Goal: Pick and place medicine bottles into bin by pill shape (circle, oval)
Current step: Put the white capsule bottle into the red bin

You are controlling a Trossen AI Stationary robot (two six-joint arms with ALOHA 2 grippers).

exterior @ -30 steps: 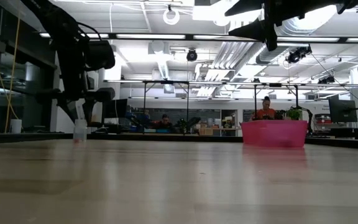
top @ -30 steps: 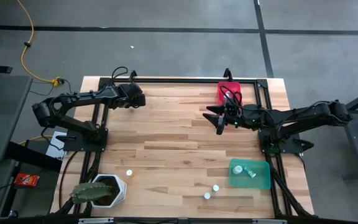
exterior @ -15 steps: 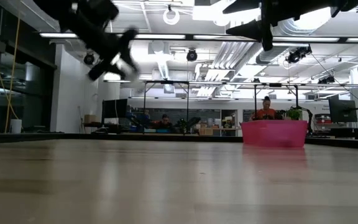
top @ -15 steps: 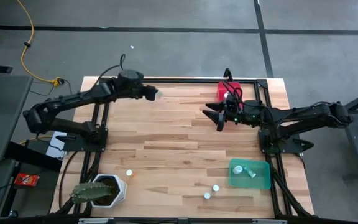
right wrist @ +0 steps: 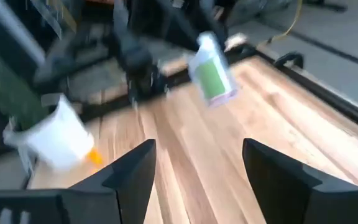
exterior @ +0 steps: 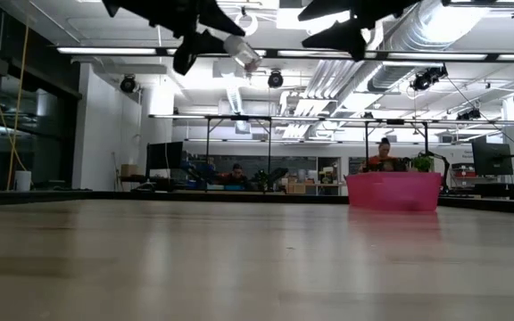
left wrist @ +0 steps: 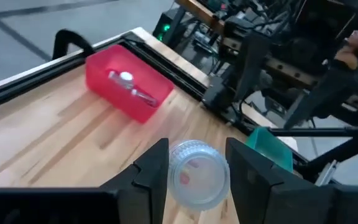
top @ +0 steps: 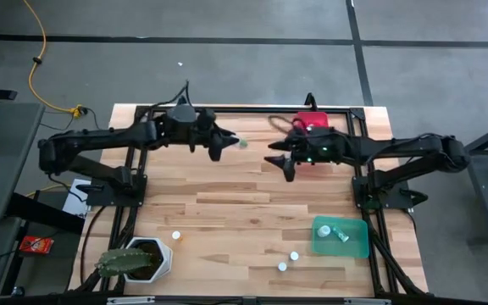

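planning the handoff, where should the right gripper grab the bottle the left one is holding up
Probably the free green-labelled body end of the medicine bottle, approached head-on from the right gripper. The left gripper pinches it with that end sticking out toward the open right fingers.

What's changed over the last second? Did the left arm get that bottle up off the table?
Yes. The left gripper has lifted the bottle from the table's far left and swung it toward the middle, high in the air. The right gripper, open, has moved a little toward it. The red bin, green bin, plant pot and three bottles near the front edge stayed put.
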